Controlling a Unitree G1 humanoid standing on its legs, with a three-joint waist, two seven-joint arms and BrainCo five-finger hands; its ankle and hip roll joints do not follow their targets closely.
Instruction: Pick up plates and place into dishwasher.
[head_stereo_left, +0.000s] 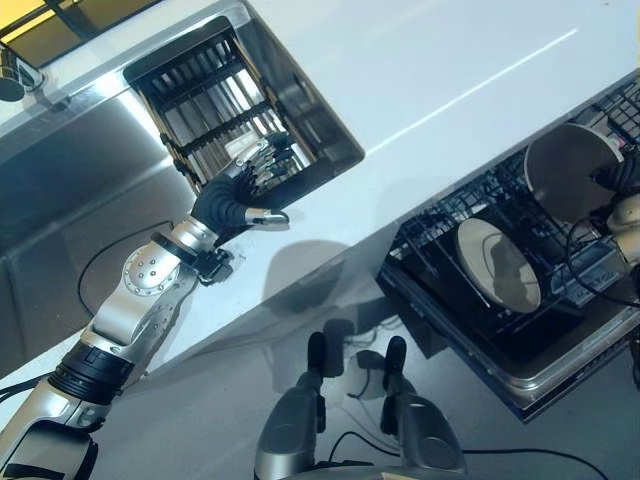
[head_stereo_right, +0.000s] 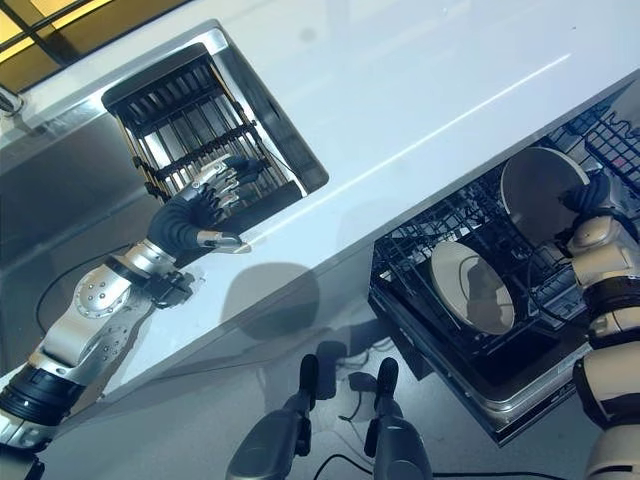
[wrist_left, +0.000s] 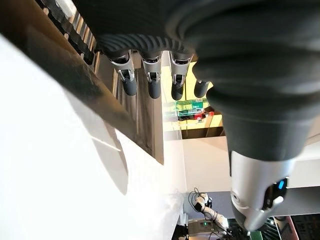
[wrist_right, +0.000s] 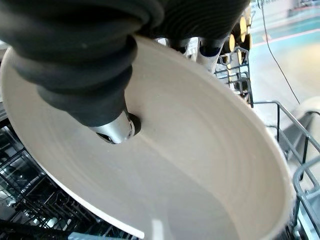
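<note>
A beige plate is tilted over the black dishwasher rack at the right, with my right hand shut on its edge. In the right wrist view the thumb presses on the plate's face and the fingers wrap over its rim. A second beige plate stands on edge in the rack, farther from the counter. My left hand hovers open over the near end of the sink's drying rack, its fingers straight and holding nothing.
The white counter runs between the sink and the dishwasher. A steel sink basin lies left of the drying rack, with a tap at its far edge. The dishwasher's pulled-out rack frame juts over the grey floor.
</note>
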